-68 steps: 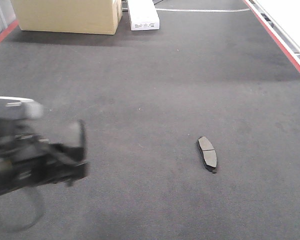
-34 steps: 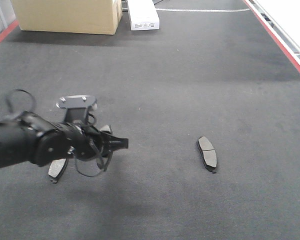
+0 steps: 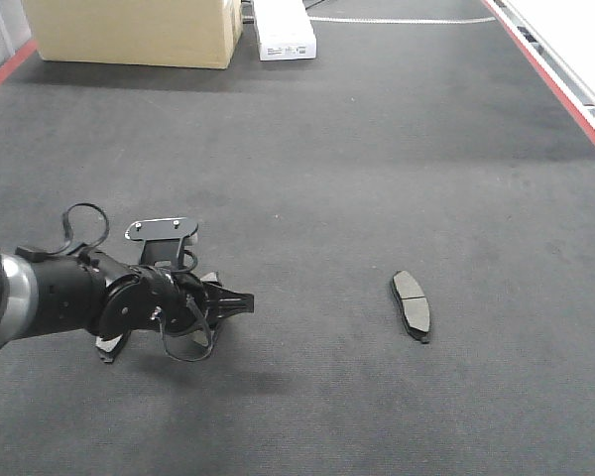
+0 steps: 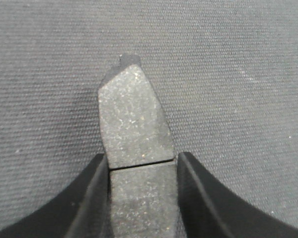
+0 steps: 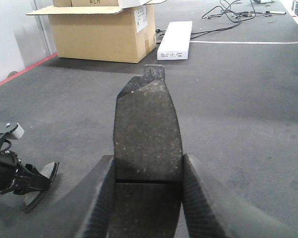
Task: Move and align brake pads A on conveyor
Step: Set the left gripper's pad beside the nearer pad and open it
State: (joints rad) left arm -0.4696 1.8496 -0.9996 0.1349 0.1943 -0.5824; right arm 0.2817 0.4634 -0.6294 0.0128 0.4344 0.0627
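Two brake pads [image 3: 411,304] already lie free on the conveyor [image 3: 377,149], while my left end effector [image 4: 141,163] is clamped on a third pad [image 4: 131,119] low over the belt and my right end effector [image 5: 146,171] grips a fourth [image 5: 146,129], both unplaced.

Open belt ahead of me
The conveyor [image 3: 377,149] lies bare mid-span; only two free brake pads [image 3: 412,304], the cardboard box [image 3: 134,30] and white box [image 3: 284,30] at the far end obstruct.
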